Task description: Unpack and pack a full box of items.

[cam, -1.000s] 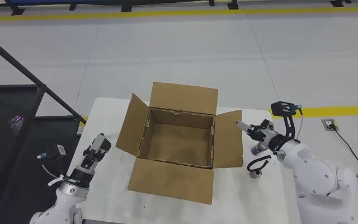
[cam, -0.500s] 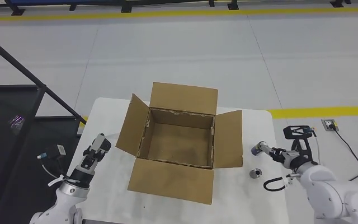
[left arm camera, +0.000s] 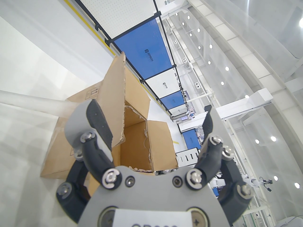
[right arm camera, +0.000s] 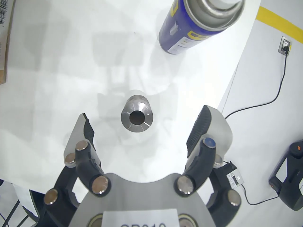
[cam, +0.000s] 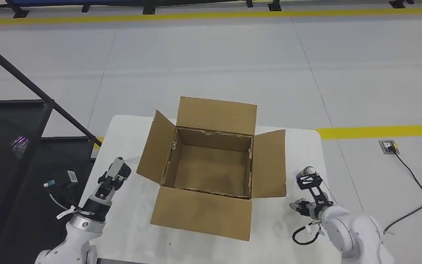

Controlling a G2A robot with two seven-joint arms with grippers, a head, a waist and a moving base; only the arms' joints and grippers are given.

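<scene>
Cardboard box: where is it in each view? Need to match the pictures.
Top view: cardboard box mid-table, flaps open.
Left wrist view: box just beyond the open jaws of the left gripper.
Right wrist view: box's barcoded side at the frame edge.
Shared landmark: the white table.

The white table [cam: 122, 142] carries three items. An open cardboard box [cam: 208, 168] sits mid-table, between the left gripper [cam: 117, 168] and the right gripper [right arm camera: 144, 119]. A hollow metal cylinder [right arm camera: 137, 116] stands upright under the right gripper, in line with the gap between its spread fingers. A blue spray can [right arm camera: 189, 24] stands upright beyond the cylinder, apart from it.
</scene>
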